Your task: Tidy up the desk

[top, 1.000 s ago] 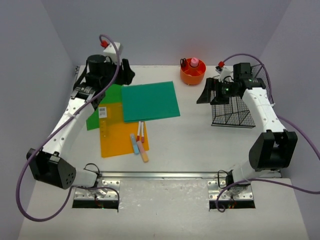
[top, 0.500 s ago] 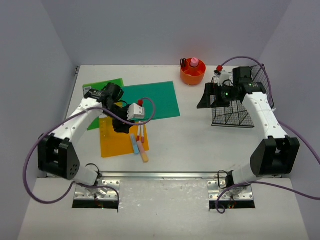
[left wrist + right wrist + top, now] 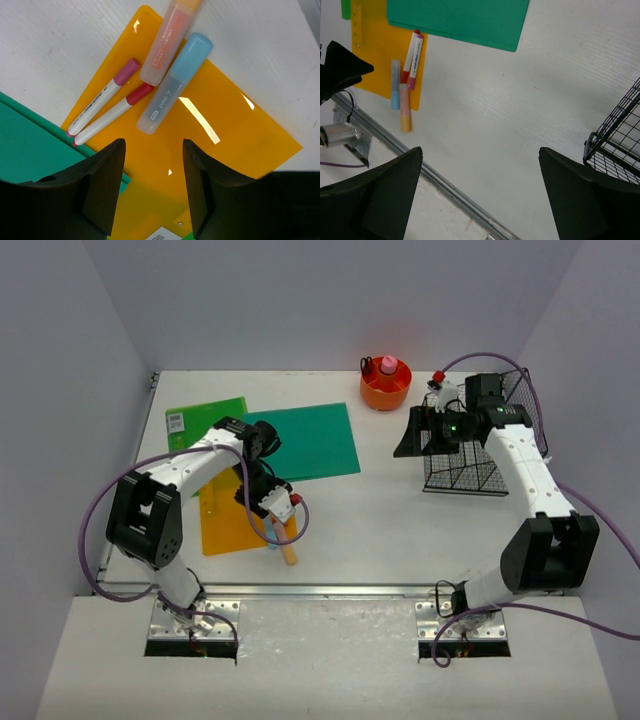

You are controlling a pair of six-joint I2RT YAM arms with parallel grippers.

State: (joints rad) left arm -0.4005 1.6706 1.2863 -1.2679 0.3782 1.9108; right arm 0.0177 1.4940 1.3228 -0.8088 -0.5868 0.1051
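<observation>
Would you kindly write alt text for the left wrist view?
The open left gripper hovers above a translucent orange plastic sheet carrying two white markers with pink and red caps, a blue highlighter and an orange highlighter overhanging its edge.

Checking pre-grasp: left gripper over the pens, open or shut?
Open. The left gripper has its black fingers apart, with the translucent orange plastic sheet visible between them and nothing held.

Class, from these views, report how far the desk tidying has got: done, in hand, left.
Done: the orange cup holds items. In hand: the left gripper hovers open above the blue highlighter, the right gripper open by the wire basket. Left: orange highlighter, two markers, orange sheet, green folder, loose on the desk.
</observation>
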